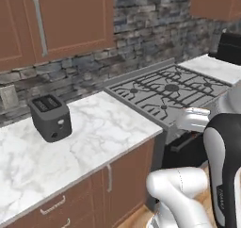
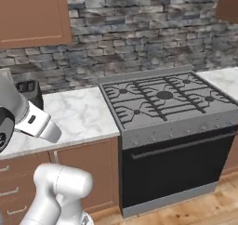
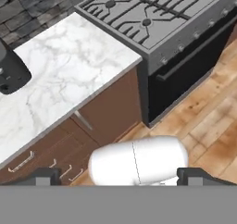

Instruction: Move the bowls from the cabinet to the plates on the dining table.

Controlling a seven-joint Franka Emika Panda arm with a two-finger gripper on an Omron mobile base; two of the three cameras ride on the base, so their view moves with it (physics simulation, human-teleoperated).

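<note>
Hand view has my gripper (image 3: 118, 176) wide open, holding nothing, so I should reach that cabinet (image 1: 56, 20) handle (image 1: 40, 24) squarely.

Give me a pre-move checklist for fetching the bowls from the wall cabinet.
1. Gripper empty, fingers wide apart: ok.
2. Cabinet door open: not ok, it is shut.
3. Handle within view for grasping: only in the left base view.
4. Bowls located: cannot tell, hidden behind the door.
5. Toaster clear of the path up from the counter: cannot tell.
6. Stove top free of pots: ok.
</note>
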